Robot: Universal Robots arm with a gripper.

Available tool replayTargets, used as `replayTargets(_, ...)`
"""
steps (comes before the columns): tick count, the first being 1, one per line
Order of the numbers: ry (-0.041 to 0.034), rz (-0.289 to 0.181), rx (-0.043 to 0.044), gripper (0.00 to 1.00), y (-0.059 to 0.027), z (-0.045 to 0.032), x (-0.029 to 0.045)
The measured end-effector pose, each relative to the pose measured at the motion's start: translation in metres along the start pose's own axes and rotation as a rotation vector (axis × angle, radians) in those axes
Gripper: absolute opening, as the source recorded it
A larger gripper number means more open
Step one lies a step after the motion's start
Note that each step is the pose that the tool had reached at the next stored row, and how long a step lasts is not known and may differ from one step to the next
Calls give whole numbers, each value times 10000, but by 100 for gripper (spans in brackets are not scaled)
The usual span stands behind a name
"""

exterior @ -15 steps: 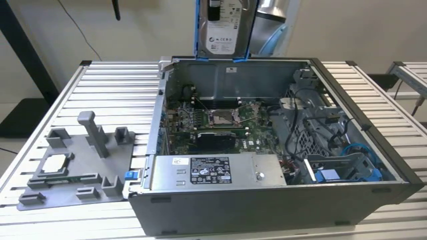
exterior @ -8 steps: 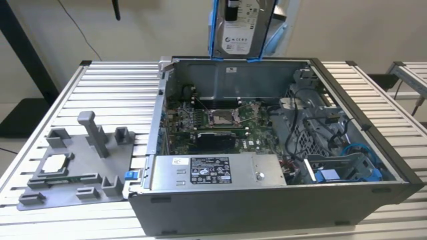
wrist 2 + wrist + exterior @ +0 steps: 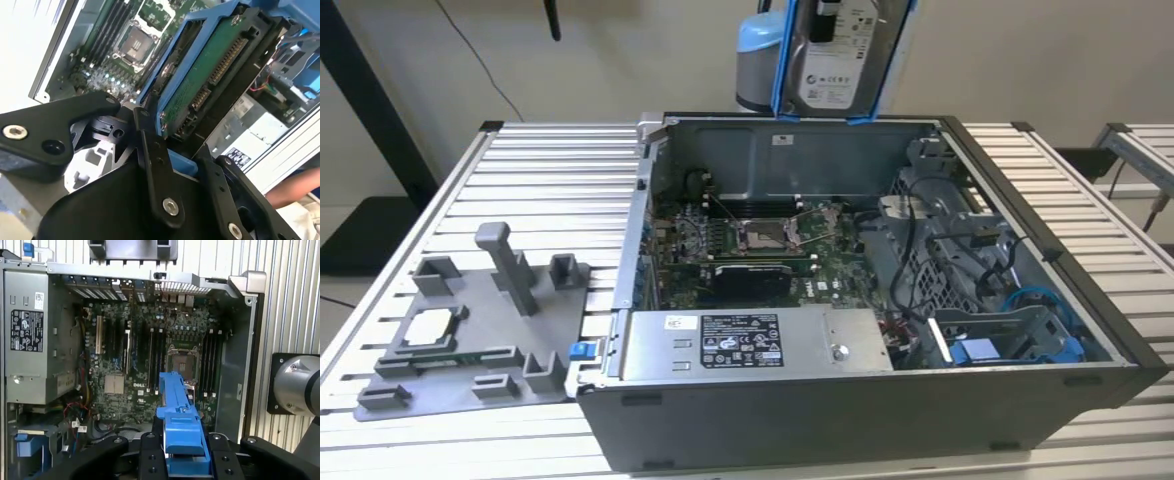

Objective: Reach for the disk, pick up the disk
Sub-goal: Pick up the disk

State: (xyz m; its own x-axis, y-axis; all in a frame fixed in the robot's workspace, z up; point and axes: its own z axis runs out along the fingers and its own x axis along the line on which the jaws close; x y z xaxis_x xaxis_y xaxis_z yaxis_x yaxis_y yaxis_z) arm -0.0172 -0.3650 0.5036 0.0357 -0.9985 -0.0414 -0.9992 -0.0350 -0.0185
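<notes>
The disk, a silver-grey drive with a white label and blue side rails, hangs upright in the air above the back wall of the open computer case. In the second wrist view my gripper is shut on the disk, whose green circuit board and connector face the camera. The black fingers clamp its blue rail. In the first wrist view the blue rail stands between the fingers of the gripper, high over the motherboard.
A grey fixture plate with posts and a small square chip lies on the slatted table at the exterior view's left. Inside the case are the power supply, cables and a blue bracket. A person's arm shows beside the case.
</notes>
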Motion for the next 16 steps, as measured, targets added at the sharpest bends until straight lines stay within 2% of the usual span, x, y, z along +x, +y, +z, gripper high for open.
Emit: replayTargets(16, -3, 1, -57, 0, -726, 13, 26)
